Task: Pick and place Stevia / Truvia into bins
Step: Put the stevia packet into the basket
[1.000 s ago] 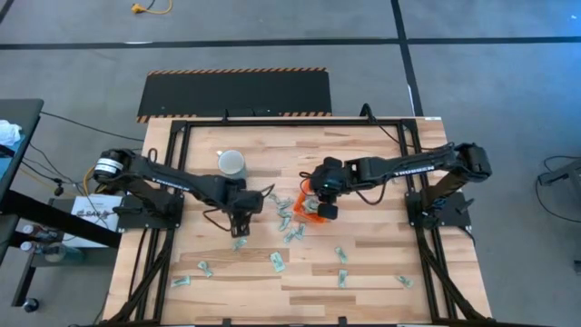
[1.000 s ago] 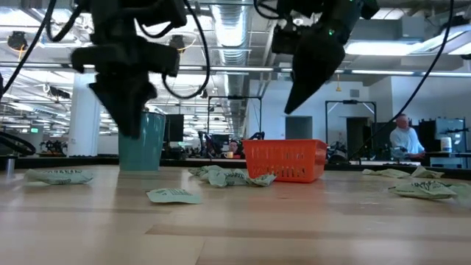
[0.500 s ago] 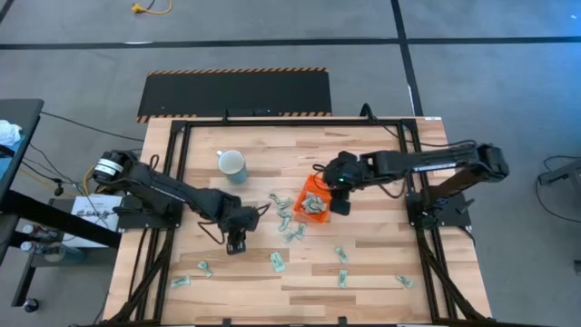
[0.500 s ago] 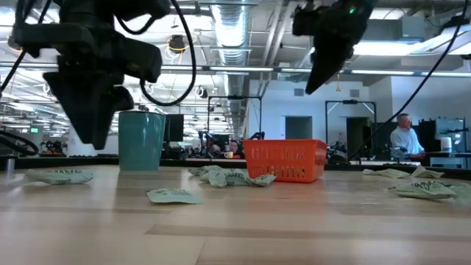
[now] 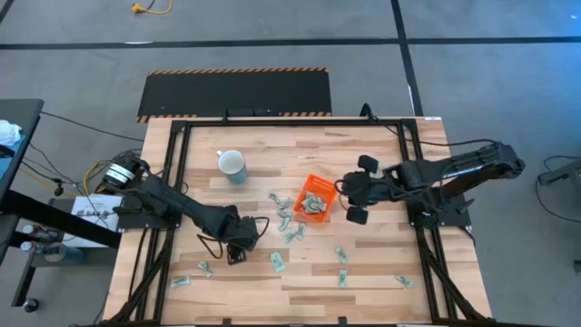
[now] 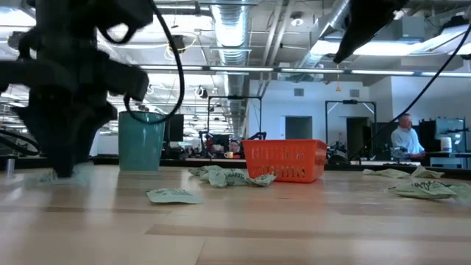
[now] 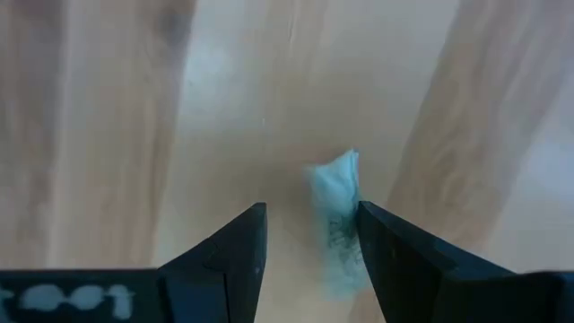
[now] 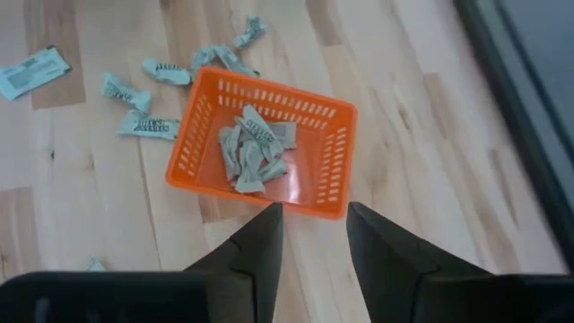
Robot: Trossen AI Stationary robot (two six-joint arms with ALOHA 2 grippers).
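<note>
Two dark robot arms work over a pale wooden table (image 5: 381, 263) strewn with small green-and-white Stevia sachets (image 5: 278, 262). The left gripper (image 5: 236, 255) is low over the near-left part of the tabletop, its fingers (image 7: 235, 247) apart, with a single sachet (image 7: 336, 184) lying on the wood just beyond and between the tips; in the low view the arm's dark bulk stands close to the table surface in front of a teal mug (image 6: 142, 140). The right gripper (image 5: 356, 213) hangs above the table just to the right of the orange bin (image 5: 304, 193), its fingers (image 8: 256, 247) apart and holding nothing. Its wrist camera looks down into the bin (image 8: 336, 148), where a small heap of sachets (image 8: 253, 151) lies on the floor of the basket. More sachets (image 8: 134, 112) lie loose on the wood beside the bin's left wall, and others are scattered toward the table's near edge (image 5: 342, 274). From above, the mug (image 5: 232, 164) stands upright at the far-left part of the table, well apart from the bin. In the low view the bin (image 6: 285, 160) sits mid-table with crumpled sachets (image 6: 224, 176) touching its left side and one flat sachet (image 6: 173, 195) nearer the camera. A person (image 6: 403, 137) is in the room behind the table.
</note>
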